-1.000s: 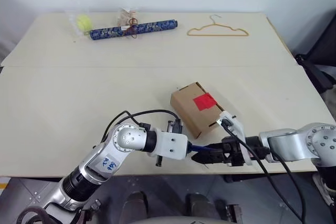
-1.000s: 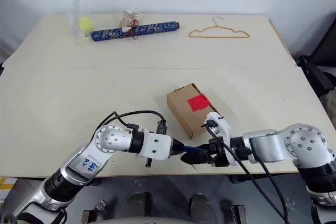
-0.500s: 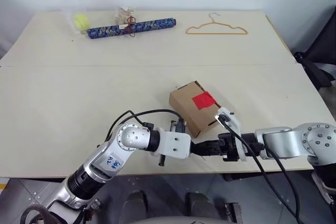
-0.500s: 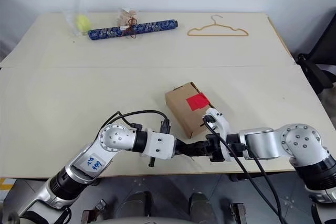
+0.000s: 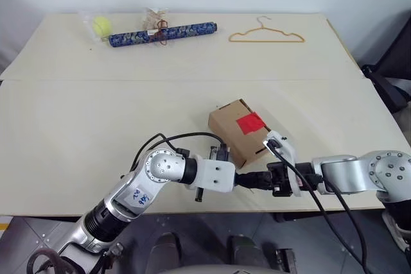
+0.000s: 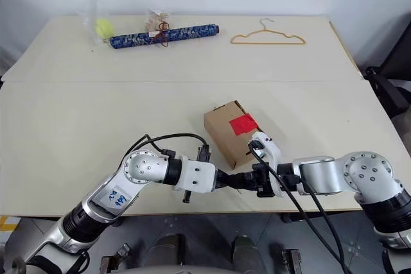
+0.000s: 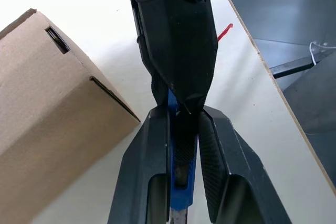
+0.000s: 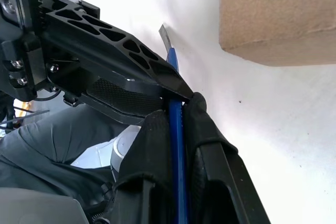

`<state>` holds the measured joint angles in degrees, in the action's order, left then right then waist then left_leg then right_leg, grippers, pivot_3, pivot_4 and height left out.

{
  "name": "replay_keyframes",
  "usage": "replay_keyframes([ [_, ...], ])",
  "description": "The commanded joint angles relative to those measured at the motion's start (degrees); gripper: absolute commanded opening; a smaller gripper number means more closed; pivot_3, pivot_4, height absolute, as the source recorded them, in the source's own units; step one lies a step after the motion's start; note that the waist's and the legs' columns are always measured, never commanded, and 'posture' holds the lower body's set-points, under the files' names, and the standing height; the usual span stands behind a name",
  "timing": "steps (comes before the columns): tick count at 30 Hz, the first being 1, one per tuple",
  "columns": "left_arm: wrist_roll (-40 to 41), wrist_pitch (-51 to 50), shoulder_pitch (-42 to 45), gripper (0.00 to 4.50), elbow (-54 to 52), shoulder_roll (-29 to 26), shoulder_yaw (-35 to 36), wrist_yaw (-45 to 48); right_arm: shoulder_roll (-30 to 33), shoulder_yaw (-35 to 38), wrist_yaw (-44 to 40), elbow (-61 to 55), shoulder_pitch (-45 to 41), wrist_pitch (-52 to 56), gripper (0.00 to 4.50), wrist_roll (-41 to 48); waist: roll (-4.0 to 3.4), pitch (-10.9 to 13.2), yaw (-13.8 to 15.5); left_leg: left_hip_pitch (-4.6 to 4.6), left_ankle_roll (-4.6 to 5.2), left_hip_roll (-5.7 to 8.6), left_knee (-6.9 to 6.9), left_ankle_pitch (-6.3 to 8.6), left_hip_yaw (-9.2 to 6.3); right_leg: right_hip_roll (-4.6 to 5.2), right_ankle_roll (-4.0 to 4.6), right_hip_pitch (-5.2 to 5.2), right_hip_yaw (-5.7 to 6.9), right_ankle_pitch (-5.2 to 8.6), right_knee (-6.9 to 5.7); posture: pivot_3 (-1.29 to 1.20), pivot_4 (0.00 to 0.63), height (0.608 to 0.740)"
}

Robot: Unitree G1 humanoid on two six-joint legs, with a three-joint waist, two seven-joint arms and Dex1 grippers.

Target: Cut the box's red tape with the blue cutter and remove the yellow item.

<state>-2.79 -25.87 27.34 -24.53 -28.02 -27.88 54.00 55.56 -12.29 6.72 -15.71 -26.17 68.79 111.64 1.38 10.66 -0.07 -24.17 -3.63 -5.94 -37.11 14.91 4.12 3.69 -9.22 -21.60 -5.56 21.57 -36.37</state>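
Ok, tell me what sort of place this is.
Probably a lab or test room set up for robot practice, not a home. A plain pale table stands against a bare wall, and it carries unrelated props: a taped box, a hanger and a patterned roll.

The pale table (image 5: 96, 126) carries the box (image 5: 239, 131) near its front edge. Along the far edge lie a wrapped yellow-green ball (image 5: 100, 26), a dark blue patterned roll (image 5: 164, 34) and 1 wire hanger (image 5: 266, 35).
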Motion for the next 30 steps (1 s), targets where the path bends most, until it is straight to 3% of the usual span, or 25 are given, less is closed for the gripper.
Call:
replay_keyframes([
  [1,5.6,-3.6,-1.7,1.97,-5.0,-0.5,5.3,0.6,2.2,1.4,-5.8,-3.7,0.7,1.5,0.07,1.4,0.00,0.0,0.0,0.00,0.00,0.00,0.00,0.00,0.00,0.00,0.00,0.00,0.00,0.00,-0.01,0.00,0.150,0.740],
  [4,18.3,-6.5,-10.1,2.82,-11.4,-8.1,15.4,9.3,8.2,7.5,-15.9,-5.6,3.4,3.0,0.07,1.4,-0.02,0.0,-0.3,-0.01,0.00,-0.01,0.06,0.00,-0.01,-0.01,0.00,-0.07,-0.02,0.00,-0.05,0.00,0.150,0.740],
  [6,22.3,-7.2,-15.3,3.42,-11.6,-14.1,21.6,12.9,12.6,11.9,-21.8,-6.5,6.2,3.3,0.07,1.4,-0.03,0.0,-0.4,0.07,-0.03,-0.08,0.14,0.01,-0.10,-0.11,0.07,-0.12,-0.05,0.04,-0.09,0.00,0.150,0.740],
  [10,25.1,-5.4,-18.9,3.47,-5.0,-19.9,29.2,14.5,19.2,20.9,-29.3,-8.3,13.3,3.2,0.07,1.4,-0.04,0.0,0.2,0.19,0.06,-0.08,0.05,0.06,-0.18,-0.15,0.17,-0.01,-0.02,0.09,-0.18,0.00,0.150,0.740],
  [13,27.6,-4.6,-13.9,2.89,4.0,-17.1,32.7,12.2,21.2,35.3,-30.9,-8.5,21.3,6.0,0.07,1.1,-0.02,0.0,0.8,0.14,0.06,0.10,-0.06,0.06,-0.18,0.00,0.19,0.10,-0.05,0.03,-0.06,0.00,0.150,0.740],
  [15,27.1,-4.1,-8.5,2.33,8.6,-14.3,31.1,10.5,20.2,46.7,-31.0,-7.5,25.4,8.2,0.07,-2.5,0.03,0.0,1.5,0.06,0.08,0.15,-0.12,0.06,-0.20,0.02,0.15,0.09,-0.05,-0.05,-0.02,0.00,0.150,0.740],
  [17,26.7,-5.4,-3.9,1.71,11.3,-11.2,28.4,8.8,19.2,52.1,-29.9,-6.8,26.2,6.5,0.07,-7.7,0.09,0.0,1.4,0.06,0.08,0.15,-0.16,0.06,-0.19,-0.01,0.03,0.09,-0.07,-0.14,0.00,0.00,0.150,0.740],
  [22,24.3,-4.1,5.6,0.12,17.8,-3.8,21.6,7.0,20.2,48.2,-25.5,-5.0,20.1,-0.5,0.07,-10.7,0.10,0.0,1.0,0.06,0.02,0.11,-0.09,0.02,-0.16,-0.09,-0.06,0.02,-0.10,-0.19,0.05,0.00,0.150,0.740],
  [27,21.1,-4.6,13.6,0.00,25.1,3.5,16.9,2.5,20.4,32.0,-18.3,-3.8,5.2,-3.4,0.07,-14.2,0.04,0.0,-0.2,0.04,-0.19,0.06,-0.02,-0.10,-0.17,-0.18,-0.07,-0.09,-0.16,-0.19,0.01,0.00,0.150,0.740],
  [30,19.0,-5.0,16.9,0.00,29.5,7.4,16.5,-2.2,14.6,21.8,-12.2,-0.9,-6.8,-2.7,0.07,-20.9,0.03,0.0,-0.4,0.04,-0.19,0.11,-0.07,-0.10,-0.17,-0.18,-0.08,-0.19,-0.34,-0.20,-0.02,0.00,0.150,0.740],
])
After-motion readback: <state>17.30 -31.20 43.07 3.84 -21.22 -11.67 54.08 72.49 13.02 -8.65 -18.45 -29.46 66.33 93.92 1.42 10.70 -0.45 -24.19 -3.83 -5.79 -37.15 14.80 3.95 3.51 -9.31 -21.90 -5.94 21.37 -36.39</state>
